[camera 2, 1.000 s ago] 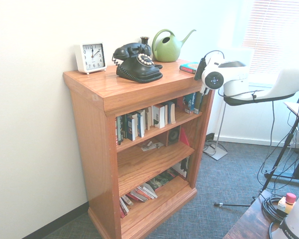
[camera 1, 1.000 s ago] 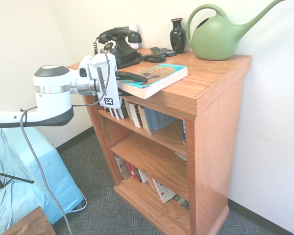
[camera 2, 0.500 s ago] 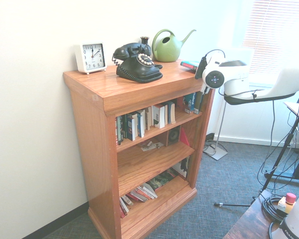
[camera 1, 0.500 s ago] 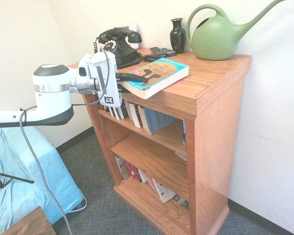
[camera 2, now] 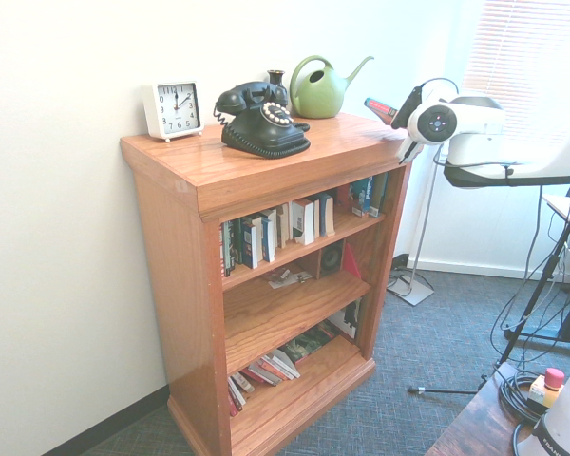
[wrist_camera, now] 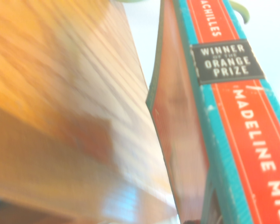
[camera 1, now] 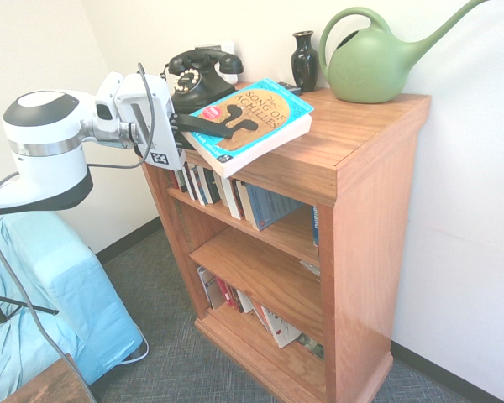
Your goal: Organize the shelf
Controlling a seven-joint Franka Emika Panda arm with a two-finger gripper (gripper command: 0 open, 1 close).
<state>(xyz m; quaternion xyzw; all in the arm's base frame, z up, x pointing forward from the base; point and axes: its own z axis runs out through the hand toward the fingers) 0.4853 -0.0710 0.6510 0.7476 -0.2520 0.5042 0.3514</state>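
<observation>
The reddish-brown wooden bookcase (camera 1: 370, 210) stands below the gripper (camera 1: 245, 126), its overhanging top and three tiers all lower than the fingers. Beneath the gripper too, off to the side away from the bookcase, hangs a light blue cover (camera 1: 59, 294). Under the gripper, upright and leaning books (camera 2: 275, 228) line the upper tier; further down, more books (camera 2: 266, 369) lean along the bottom one. Beyond the gripper, on the bookcase top, is a green watering can (camera 1: 365, 67). The black rotary telephone (camera 2: 266, 128) sits nearer, and the white square clock (camera 2: 174, 110) well apart, past the telephone. The gripper is closed on the paperback "The Song of Achilles" (camera 1: 269, 109), which is tilted. Behind that book stands a slim black vase (camera 1: 304, 63).
</observation>
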